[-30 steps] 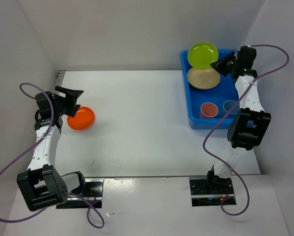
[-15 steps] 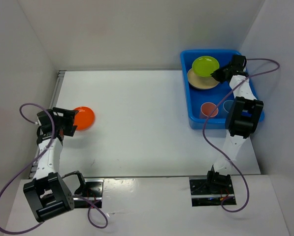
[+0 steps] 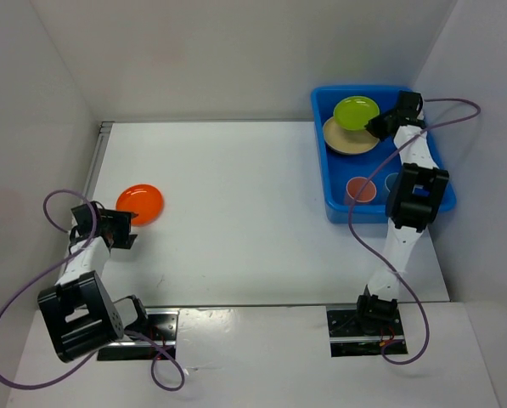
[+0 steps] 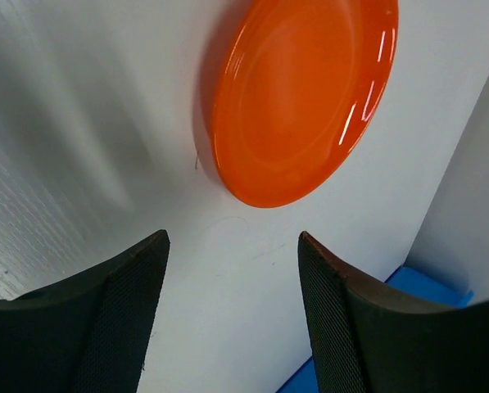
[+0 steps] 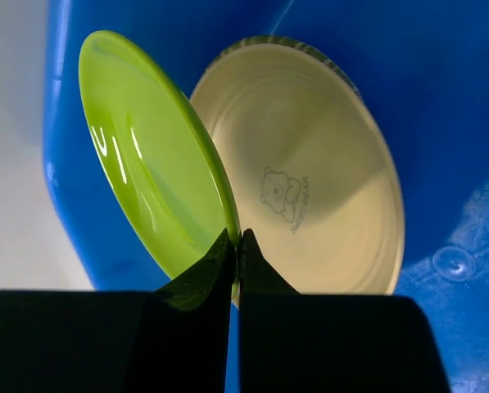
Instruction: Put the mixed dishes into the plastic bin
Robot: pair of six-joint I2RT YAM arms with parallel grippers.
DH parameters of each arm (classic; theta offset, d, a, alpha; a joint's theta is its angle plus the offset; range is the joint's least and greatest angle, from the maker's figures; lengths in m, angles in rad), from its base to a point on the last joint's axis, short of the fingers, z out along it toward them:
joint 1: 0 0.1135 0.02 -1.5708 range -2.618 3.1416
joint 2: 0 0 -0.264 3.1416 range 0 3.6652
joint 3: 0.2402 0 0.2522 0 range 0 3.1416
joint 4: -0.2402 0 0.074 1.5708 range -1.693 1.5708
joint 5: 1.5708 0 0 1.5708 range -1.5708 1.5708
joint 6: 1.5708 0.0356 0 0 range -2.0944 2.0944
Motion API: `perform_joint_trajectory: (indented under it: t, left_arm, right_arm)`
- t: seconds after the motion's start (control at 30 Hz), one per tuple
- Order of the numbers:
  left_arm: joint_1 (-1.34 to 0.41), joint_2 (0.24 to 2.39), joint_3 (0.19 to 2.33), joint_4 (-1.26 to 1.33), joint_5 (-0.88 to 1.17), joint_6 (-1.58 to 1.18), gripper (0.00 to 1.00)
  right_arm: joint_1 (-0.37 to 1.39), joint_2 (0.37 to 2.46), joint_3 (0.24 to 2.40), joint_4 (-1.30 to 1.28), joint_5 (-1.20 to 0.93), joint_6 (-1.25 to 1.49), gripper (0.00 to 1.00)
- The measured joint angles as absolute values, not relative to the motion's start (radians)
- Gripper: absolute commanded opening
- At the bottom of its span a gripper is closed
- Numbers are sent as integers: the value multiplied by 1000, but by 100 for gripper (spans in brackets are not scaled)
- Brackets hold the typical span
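Loading the plastic bin (image 3: 338,212) looks partway done, with two steps in hand at once. The right claw (image 5: 236,250) is pinched tight on the near rim of the lime green plate (image 5: 150,160). It holds the plate tilted on edge inside the bin, just over the beige plate (image 5: 318,188) lying on the bin's floor. Whether the green plate's lower edge touches the beige one cannot be told. The next move on that side probably calls for lowering the plate flat and letting go.

The left claw (image 4: 228,319) stands well open with nothing between its fingers. The orange plate (image 4: 301,98) lies flat on the table (image 3: 253,221) just ahead of it, near the left wall and well apart from the bin. Picking it up likely calls for easing forward so that one finger slips under the rim and the other comes over it. That is awkward with so low a plate.

A pink cup (image 3: 361,189) sits upright at the bin's near end. The blue cup (image 3: 394,180) beside it is mostly hidden behind the right arm. In the left wrist view the frame's top edge cuts off the orange plate's far side. In the right wrist view the claw's dark body blocks the bin floor below the plates, so whether anything lies there cannot be made out.
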State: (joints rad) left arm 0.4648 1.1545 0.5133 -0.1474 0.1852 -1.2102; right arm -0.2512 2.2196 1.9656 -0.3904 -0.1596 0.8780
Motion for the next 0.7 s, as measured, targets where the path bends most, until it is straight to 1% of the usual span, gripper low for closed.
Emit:
perform_joint_trajectory:
  t: [0.03,0.07,0.13,0.2,0.23,0.27,0.3,0.37,0.4,0.5,0.63,0.7]
  left_arm:
    - [465,1161,508,-141,184,-1210,71]
    - [465,1170,503,-135,184,-1210,71]
    - [466,1208,499,-120,186,-1211,67]
    - [466,1255,498,-101,188,-1210,63]
    - [466,1275,498,-89,189,-1210,59]
    - [466,1291,498,-79,189,-1213,55]
    - [466,1306,498,-68,191,-1212,52]
    - [466,1332,498,-46,192,-1210,49]
    - [466,1344,498,-36,191,-1209,49]
    - [466,1375,505,-1,203,-1209,49]
    - [466,1410,513,49,210,-1212,47]
    - [466,1425,520,67,209,-1212,45]
  right_arm:
    - [-251,2230,1970,-394,-158,878,8]
    - [-251,2235,1971,-397,-156,878,10]
    - [-251,2248,1971,-407,-154,879,15]
    - [-250,2258,1971,-411,-153,883,24]
    - [-250,2262,1972,-414,-152,885,28]
    - [-250,2265,1974,-414,-152,886,40]
    - [-250,2268,1976,-415,-152,889,48]
    - [-249,2273,1983,-415,-153,892,73]
    - [-249,2275,1987,-415,-154,892,88]
    - [-248,2276,1998,-420,-162,892,97]
    - [-242,2278,2022,-437,-171,889,98]
    - [-234,2278,2025,-442,-171,888,98]
